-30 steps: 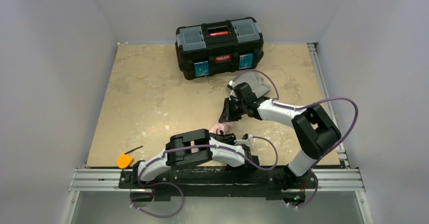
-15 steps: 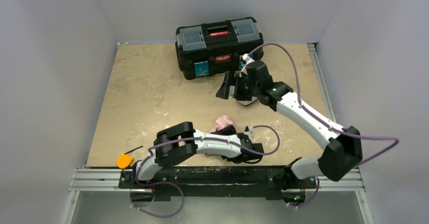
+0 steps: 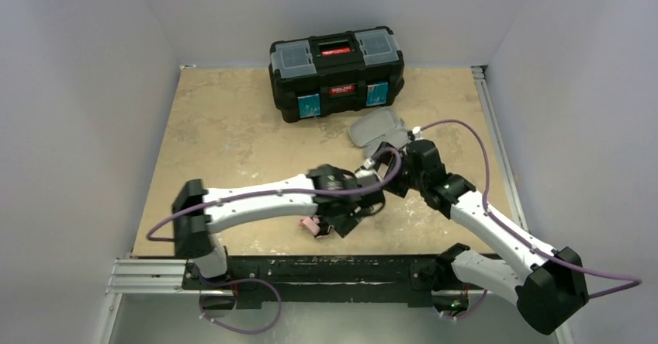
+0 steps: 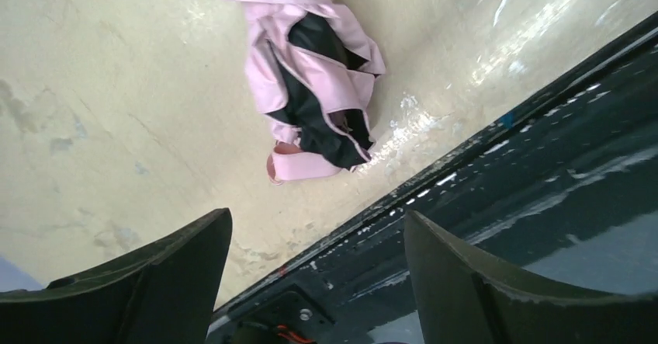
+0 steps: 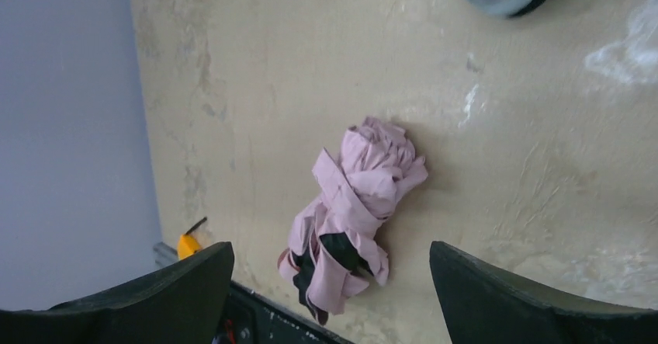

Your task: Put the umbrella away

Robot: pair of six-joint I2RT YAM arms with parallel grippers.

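Left gripper [image 4: 316, 227] and right gripper [image 5: 332, 251] gape empty; the umbrella [image 5: 349, 212] lies loose ahead of both, so putting it away looks entirely undone

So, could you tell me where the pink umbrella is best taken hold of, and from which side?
Probably across the middle of the folded umbrella, from above: it lies flat on the table as a long bundle, narrowest crosswise. The strap loop looks too floppy.

Left arm [image 3: 256, 203] and right arm [image 3: 496, 231] share white links, black joints, purple cables [image 3: 458, 121] and seemingly matte black jaws.
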